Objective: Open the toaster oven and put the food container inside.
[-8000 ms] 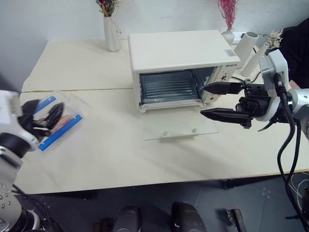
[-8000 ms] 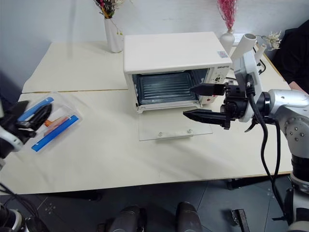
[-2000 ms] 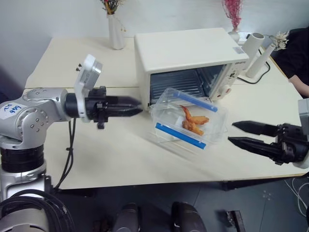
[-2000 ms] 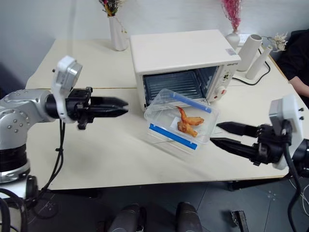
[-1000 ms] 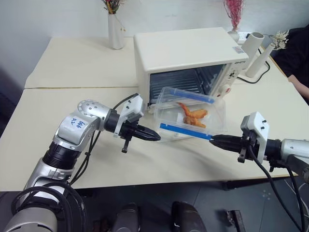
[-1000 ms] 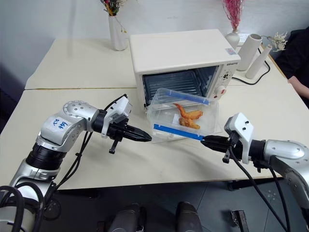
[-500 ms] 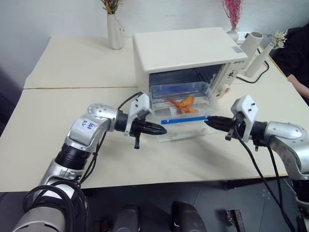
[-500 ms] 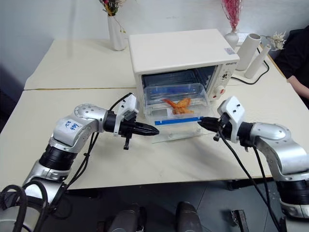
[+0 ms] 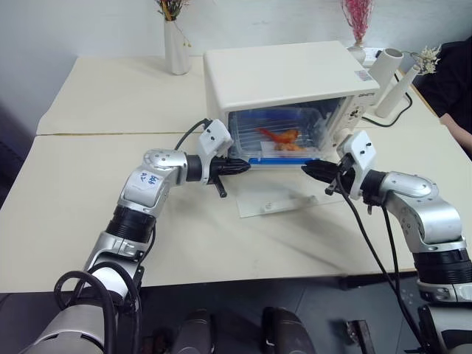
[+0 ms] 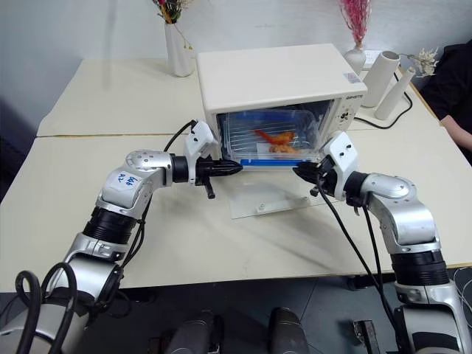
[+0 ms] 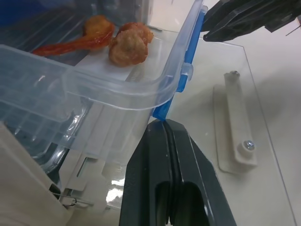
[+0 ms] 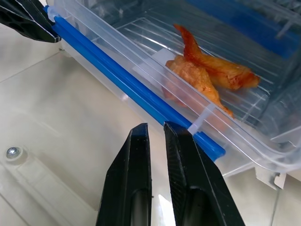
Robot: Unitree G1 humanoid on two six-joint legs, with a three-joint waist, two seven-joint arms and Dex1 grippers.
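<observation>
While the food container [image 9: 279, 140] sits partway inside the toaster oven [image 9: 284, 88], its long blue edge is flanked by both claws. The left gripper [image 9: 243, 166] and right gripper [image 9: 306, 168] are closed, empty, equally near.

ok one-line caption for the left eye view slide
Both shut hands, left and right, nudge the food container into the open toaster oven.

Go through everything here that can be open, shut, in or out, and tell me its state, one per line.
toaster oven: open, glass door lying flat on the table.
food container: no lid on, resting in the oven mouth, near blue clip edge at the front opening.
left pincer: shut, tip at the container's near corner.
right pincer: shut, holding nothing.
</observation>
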